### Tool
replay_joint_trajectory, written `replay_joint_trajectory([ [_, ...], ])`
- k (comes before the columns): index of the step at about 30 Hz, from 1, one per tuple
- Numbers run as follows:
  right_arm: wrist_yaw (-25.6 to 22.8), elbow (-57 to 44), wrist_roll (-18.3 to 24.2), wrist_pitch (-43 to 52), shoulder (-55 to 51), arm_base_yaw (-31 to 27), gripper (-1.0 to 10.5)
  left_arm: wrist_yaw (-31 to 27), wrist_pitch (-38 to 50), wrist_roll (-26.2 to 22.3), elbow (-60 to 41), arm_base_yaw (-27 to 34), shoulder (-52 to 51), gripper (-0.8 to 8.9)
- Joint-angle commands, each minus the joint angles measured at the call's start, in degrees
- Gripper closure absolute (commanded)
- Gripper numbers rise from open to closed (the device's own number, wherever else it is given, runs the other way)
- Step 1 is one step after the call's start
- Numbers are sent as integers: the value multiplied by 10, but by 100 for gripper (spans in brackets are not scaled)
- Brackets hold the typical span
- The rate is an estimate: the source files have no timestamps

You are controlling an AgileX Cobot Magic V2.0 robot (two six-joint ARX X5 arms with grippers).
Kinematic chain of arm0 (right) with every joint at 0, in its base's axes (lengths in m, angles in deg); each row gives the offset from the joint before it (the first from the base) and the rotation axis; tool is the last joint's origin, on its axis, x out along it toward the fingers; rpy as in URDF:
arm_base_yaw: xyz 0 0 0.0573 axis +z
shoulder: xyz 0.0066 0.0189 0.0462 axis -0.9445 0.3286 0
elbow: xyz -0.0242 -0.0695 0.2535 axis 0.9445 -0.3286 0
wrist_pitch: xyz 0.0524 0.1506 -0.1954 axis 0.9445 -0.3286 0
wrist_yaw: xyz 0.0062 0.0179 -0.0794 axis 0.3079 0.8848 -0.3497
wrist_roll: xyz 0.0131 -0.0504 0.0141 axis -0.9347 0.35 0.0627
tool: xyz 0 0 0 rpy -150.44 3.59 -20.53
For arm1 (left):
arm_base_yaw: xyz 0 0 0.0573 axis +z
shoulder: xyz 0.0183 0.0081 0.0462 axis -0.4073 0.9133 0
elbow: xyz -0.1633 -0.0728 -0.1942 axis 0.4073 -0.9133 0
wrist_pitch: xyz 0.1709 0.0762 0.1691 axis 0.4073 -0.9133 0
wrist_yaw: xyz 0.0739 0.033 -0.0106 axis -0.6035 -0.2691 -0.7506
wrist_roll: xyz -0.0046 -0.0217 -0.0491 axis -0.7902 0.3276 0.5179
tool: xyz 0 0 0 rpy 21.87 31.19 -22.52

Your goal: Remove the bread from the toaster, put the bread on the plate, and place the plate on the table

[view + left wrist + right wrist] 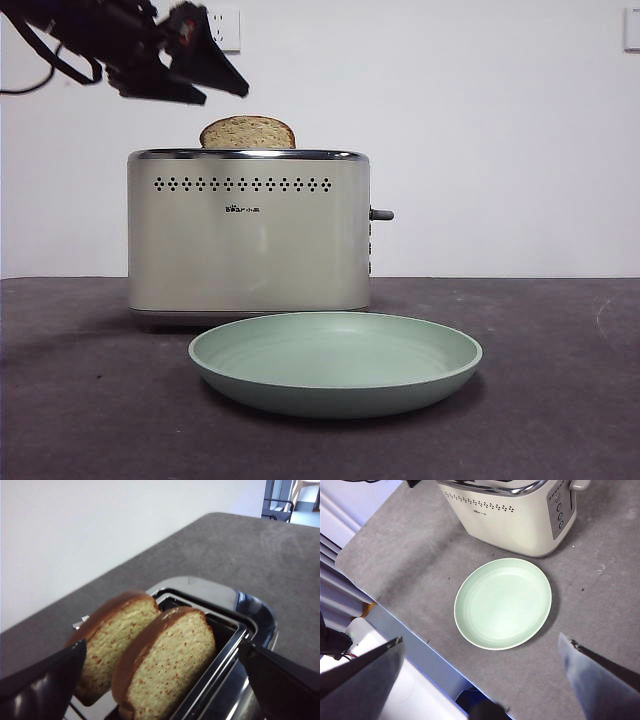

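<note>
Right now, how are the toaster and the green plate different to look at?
The toaster is a tall cream box with a chrome rim; the plate is low, round and mint green. The toaster holds bread in its slots; the plate holds nothing. Both stand on the table, the plate just in front.

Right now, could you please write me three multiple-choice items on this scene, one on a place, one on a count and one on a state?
1. Where is the plate?
A. on the toaster
B. on the table, in front of the toaster
C. in a gripper

2. How many slices stand in the toaster?
A. one
B. two
C. three

3. How are the left gripper's jaws?
A. open above the slices
C. shut on a slice
B. shut on the plate

Answers:
1 B, the plate lies on the table before the toaster.
2 B, the left wrist view shows two slices side by side.
3 A, the jaws stand wide apart above the slices.
</note>
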Motion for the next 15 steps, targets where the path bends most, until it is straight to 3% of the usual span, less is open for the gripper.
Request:
replay_joint_trajectory([
  [1, 1, 0, 0, 3, 0, 1, 349, 0, 5, -7, 9, -5, 22, 215],
  [8, 0, 0, 0, 3, 0, 1, 350, -1, -2, -7, 14, -7, 44, 223],
  [12, 0, 0, 0, 3, 0, 1, 350, -1, -3, -7, 14, -8, 44, 426],
  [15, 1, 0, 0, 3, 0, 1, 350, -1, -14, -7, 14, -9, 44, 517],
])
